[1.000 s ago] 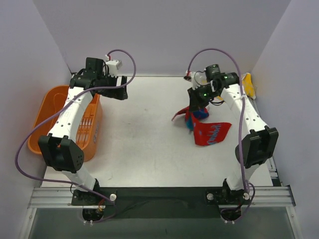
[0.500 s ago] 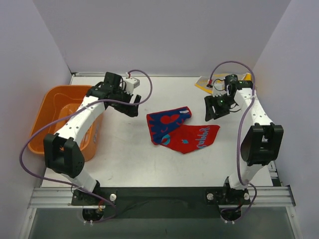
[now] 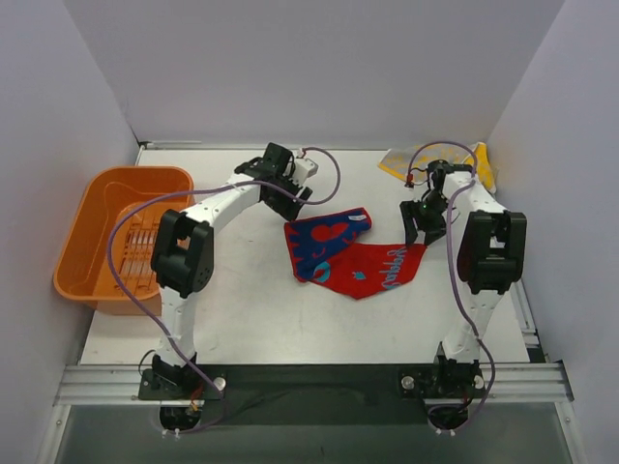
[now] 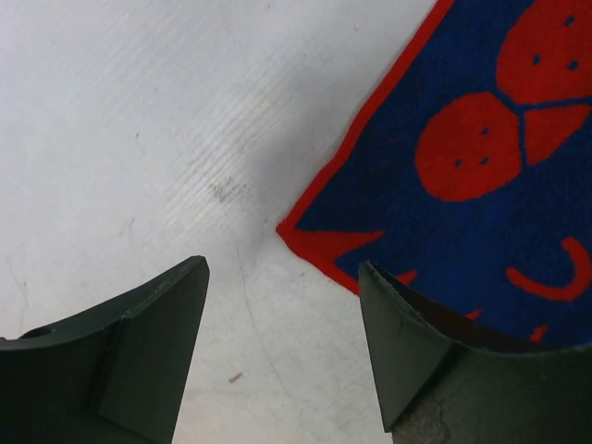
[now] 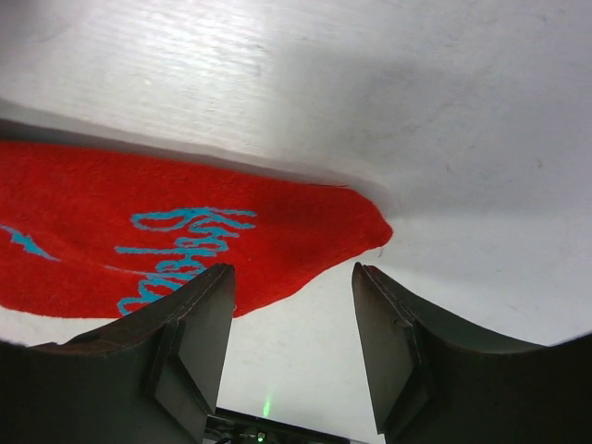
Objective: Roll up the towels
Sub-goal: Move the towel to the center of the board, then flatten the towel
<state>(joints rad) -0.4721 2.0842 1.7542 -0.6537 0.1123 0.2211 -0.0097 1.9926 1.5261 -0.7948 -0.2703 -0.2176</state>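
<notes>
spread flat on the white table (image 3: 242, 309): soft red-and-blue printed cloth towel (image 3: 353, 261). poised over its corners, left gripper (image 3: 290, 206) and right gripper (image 3: 423, 232), jaws spread, holding nothing.

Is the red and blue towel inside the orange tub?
No, the red and blue towel lies spread on the table, outside the orange tub.

We look down from above and behind the arm bases (image 3: 300, 382) over the whole table (image 3: 251, 300), with the towel (image 3: 353, 253) mid-frame. The left wrist view hangs close over the towel's blue far-left corner. The right wrist view hugs its red right tip. All three views share that towel.
</notes>
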